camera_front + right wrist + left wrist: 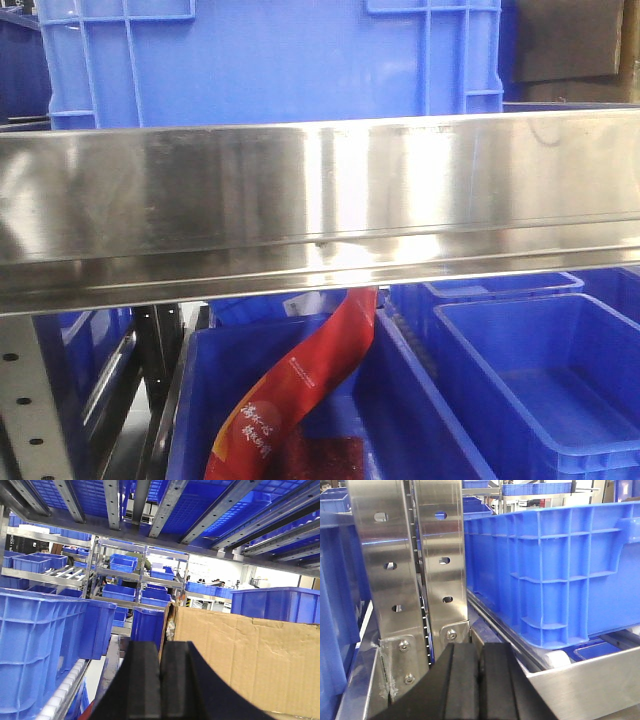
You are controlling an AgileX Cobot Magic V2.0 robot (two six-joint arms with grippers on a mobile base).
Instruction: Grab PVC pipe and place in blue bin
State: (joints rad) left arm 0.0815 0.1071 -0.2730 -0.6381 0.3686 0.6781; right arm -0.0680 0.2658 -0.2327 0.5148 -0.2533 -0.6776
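Observation:
No PVC pipe shows in any view. My left gripper [479, 652] is shut with nothing between its black pads; it points at a steel rack post [395, 570], with a large blue bin [560, 570] on the shelf to its right. My right gripper [160, 650] is also shut and empty, pointing down an aisle between blue bins [40, 645] on the left and a cardboard box [245, 655] on the right. In the front view neither gripper shows; open blue bins [540, 390] lie below a steel shelf rail [320, 200].
A red printed bag [300, 390] hangs into the lower middle bin [200, 400]. A big blue crate [270, 60] stands on the shelf above the rail. Roller tracks [60, 695] run under the left bins. Shelves overhead [150, 500] carry more blue bins.

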